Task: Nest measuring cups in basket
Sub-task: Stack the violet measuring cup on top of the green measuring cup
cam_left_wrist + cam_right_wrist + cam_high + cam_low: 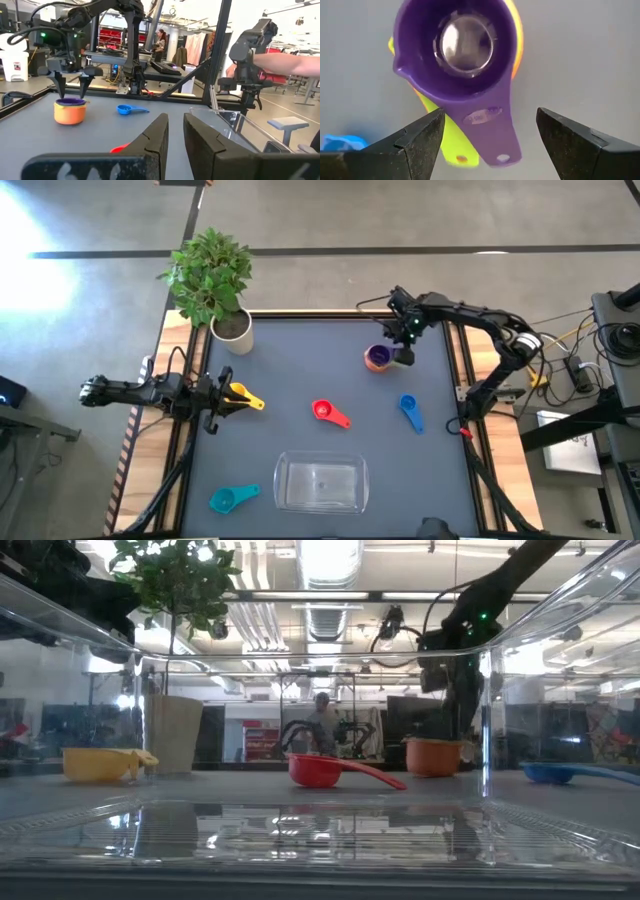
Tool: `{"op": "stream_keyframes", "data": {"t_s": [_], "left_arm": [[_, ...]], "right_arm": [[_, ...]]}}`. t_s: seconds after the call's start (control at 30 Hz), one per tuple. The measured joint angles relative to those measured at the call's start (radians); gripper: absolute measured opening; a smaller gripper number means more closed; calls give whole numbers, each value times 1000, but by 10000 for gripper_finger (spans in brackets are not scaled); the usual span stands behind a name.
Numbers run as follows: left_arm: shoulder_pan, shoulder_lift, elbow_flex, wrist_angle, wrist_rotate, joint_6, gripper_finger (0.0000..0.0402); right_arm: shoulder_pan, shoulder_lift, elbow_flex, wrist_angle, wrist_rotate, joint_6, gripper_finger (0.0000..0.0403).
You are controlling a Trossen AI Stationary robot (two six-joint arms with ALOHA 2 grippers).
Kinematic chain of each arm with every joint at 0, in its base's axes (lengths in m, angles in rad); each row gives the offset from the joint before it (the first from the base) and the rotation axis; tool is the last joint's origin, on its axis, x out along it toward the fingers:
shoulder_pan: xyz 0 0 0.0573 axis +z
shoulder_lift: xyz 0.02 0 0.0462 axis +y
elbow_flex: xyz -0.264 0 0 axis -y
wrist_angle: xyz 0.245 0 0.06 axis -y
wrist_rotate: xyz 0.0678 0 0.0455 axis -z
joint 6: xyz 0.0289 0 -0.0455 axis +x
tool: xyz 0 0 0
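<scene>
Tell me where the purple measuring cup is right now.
The purple cup sits nested on the orange cup at the table's far right in the high view, directly under the open right gripper, with the blue cup nearest.

**Around the work surface**

A leafy green plant in a white round pot (232, 330) stands at the far left corner of the dark grey matte tabletop (300, 370), which has a pale wooden border (178, 340). Beyond it lies a grey concrete floor (400, 220) crossed by a dark line. In the low view, a person (321, 720) shows far off in the brightly lit workshop.
</scene>
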Motion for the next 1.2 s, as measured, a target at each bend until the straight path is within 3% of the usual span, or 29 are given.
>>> {"op": "stream_keyframes", "data": {"t_s": [0.5,0.7,0.97,1.2], "left_arm": [[0,0,0,0,0,0,41],[0,0,0,0,0,0,41],[0,0,0,0,0,0,41],[0,0,0,0,0,0,41]], "right_arm": [[85,-87,-16,-63,-18,145,304],[101,-97,-10,-9,118,163,304],[-12,-66,-5,79,262,239,274],[-31,-27,-6,89,348,228,260]]}}
